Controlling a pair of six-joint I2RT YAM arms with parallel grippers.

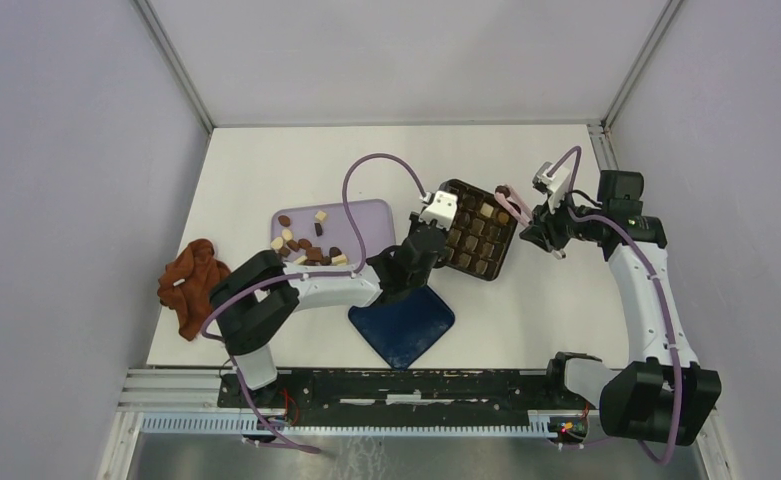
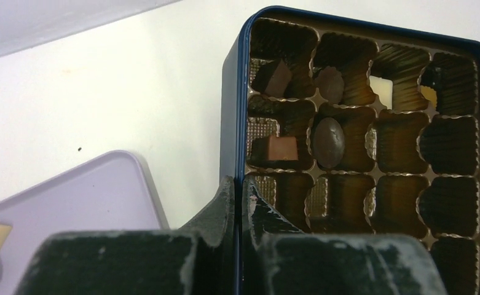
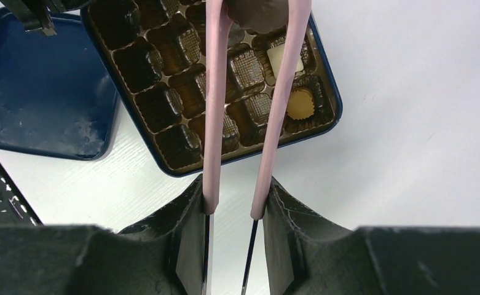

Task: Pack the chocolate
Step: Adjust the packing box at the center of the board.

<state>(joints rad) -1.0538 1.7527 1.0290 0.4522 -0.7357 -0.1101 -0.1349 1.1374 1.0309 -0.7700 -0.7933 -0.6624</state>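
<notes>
Lowering the load squarely into an empty cup is what this step seems to call for. The right gripper (image 3: 234,209) has its fingers clamped on the handle end of the long pink plastic tongs (image 3: 216,123). Between the far tips sits what looks like a dark brown chocolate piece (image 3: 259,13), over the dark blue rectangular tin box (image 2: 234,110) with its brown ribbed liner. I would ease the squeeze only once the piece rests in a cup, and steer off the edge cups already filled by a cream square (image 3: 284,58) and a pale round one (image 3: 300,103). The left gripper (image 2: 238,184), fingers pressed together on the box's wall, should stop it sliding. Nearest the bases lies the flat dark blue metal lid (image 1: 403,325), just beside the box. Farther left, the lavender rectangular tray (image 2: 83,203) carries loose chocolates (image 1: 306,245). The left arm reaches between tray and box, so any trip back must clear it. A crumpled reddish-brown cloth (image 1: 191,285) lies well apart.
</notes>
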